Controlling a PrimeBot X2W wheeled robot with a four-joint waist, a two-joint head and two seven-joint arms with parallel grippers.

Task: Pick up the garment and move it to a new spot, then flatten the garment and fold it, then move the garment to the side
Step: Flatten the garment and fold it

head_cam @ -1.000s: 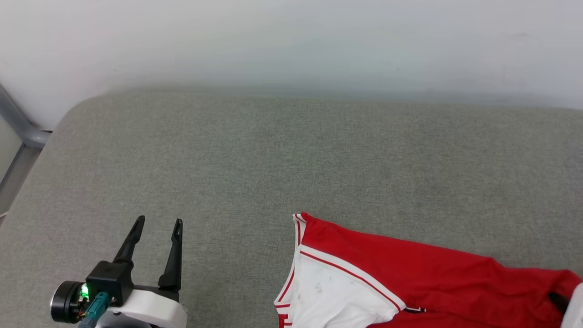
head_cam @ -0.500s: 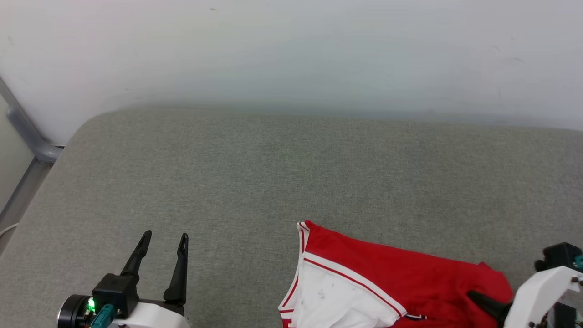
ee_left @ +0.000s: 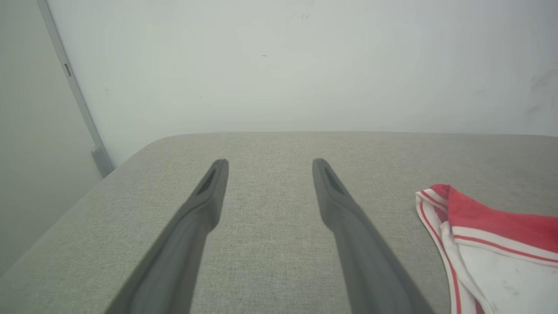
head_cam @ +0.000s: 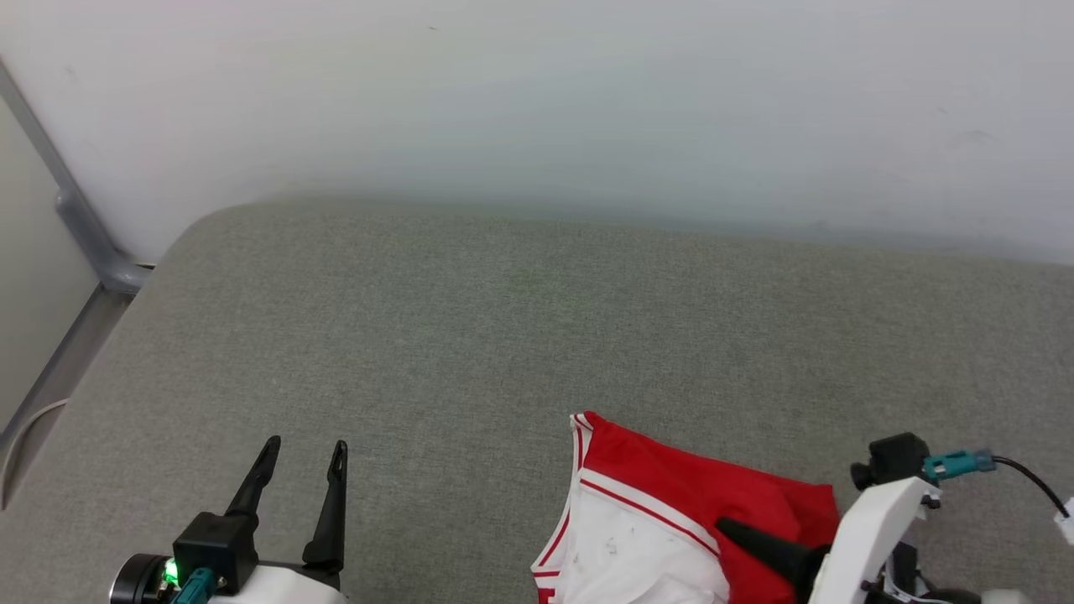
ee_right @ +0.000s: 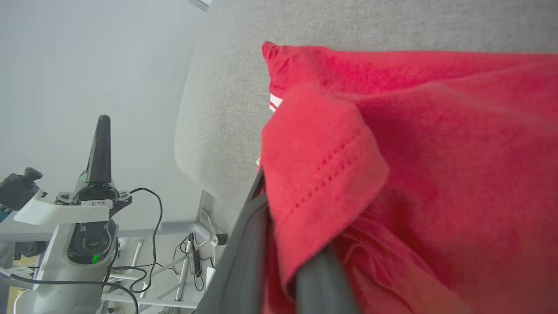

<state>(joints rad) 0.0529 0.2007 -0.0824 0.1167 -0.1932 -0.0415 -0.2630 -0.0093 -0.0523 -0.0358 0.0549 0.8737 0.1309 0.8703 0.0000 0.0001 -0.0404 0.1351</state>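
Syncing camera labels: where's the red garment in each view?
Head view: garment at the bottom, right of centre, right gripper shut on it.
Left wrist view: garment at the right edge, lower half.
Right wrist view: garment across centre and right, close up.
Shared landmark: the grey padded surface beneath it.

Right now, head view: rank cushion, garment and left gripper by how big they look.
1. cushion: by far the largest.
2. garment: only part of it is in frame.
3. left gripper: smallest, but it is near the camera and cut by the bottom edge, so its gap to the garment is unsure.
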